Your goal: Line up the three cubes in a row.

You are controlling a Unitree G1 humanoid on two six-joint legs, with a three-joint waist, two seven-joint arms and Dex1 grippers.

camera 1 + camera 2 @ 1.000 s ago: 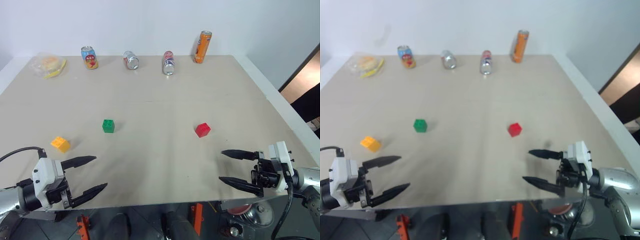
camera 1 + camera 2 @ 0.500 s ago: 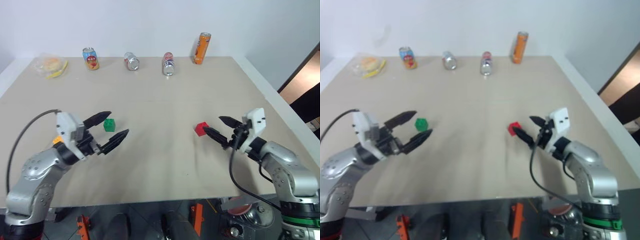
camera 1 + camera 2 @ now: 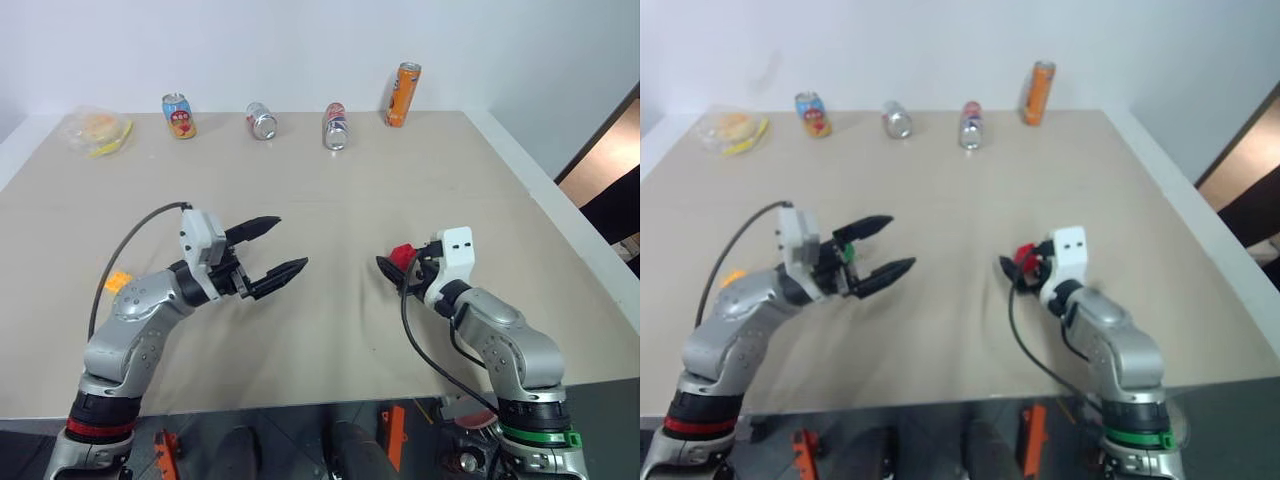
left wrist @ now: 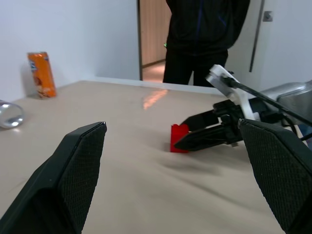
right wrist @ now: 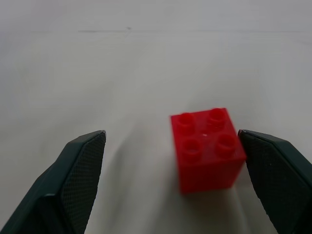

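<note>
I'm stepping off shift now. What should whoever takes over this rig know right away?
Left gripper: open, empty, hovering over the table where the green cube peeks out behind it.
Right gripper: open, its fingers either side of the red cube, not closed on it.
Yellow-orange cube: by the left arm, apart from the others.
Done: nothing lined up.
Left: grasp red, then set all three in a row.

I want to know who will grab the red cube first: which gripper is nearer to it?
The right. The right gripper stands open with the red cube between its fingers, near one of them. The left gripper, also open, is well off to the cube's left, above the table.
</note>
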